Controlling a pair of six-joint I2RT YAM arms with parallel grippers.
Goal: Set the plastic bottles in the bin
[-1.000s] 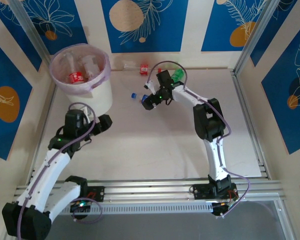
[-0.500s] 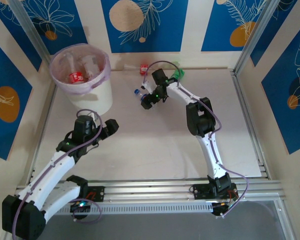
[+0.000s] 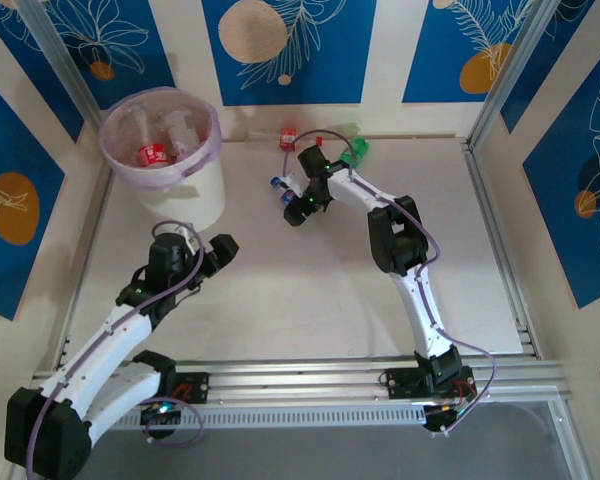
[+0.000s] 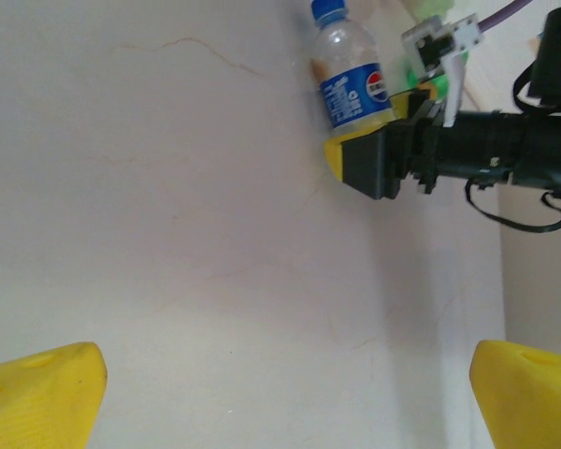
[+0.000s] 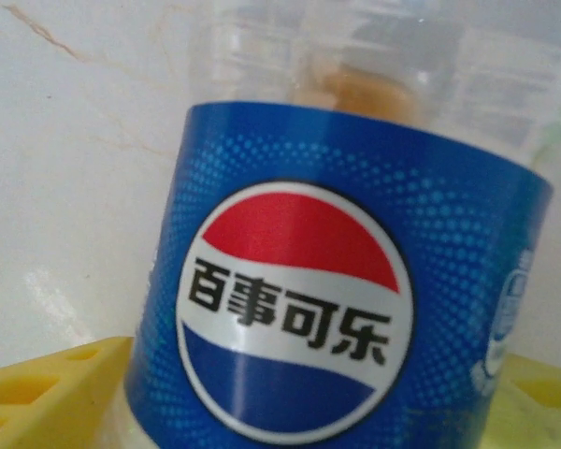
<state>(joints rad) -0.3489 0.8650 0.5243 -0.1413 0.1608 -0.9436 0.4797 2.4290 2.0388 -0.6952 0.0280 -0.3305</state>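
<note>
A clear bottle with a blue label and blue cap lies on the table right of the bin, a white bucket with a pink liner. My right gripper is closing on the blue-label bottle, whose label spans the gap between the yellow fingers. The left wrist view shows the same bottle between the jaws of the right gripper. Bottles with red labels lie in the bin. A red-label bottle and a green bottle rest by the back wall. My left gripper hangs open over bare table.
The left wrist view has its yellow fingertips wide apart above white tabletop. Patterned walls close the table at the back and both sides. A metal rail runs along the near edge.
My right gripper came down onto the blue-label bottle and its jaws closed in on it. My left arm drew back from the bin toward the table's middle.
</note>
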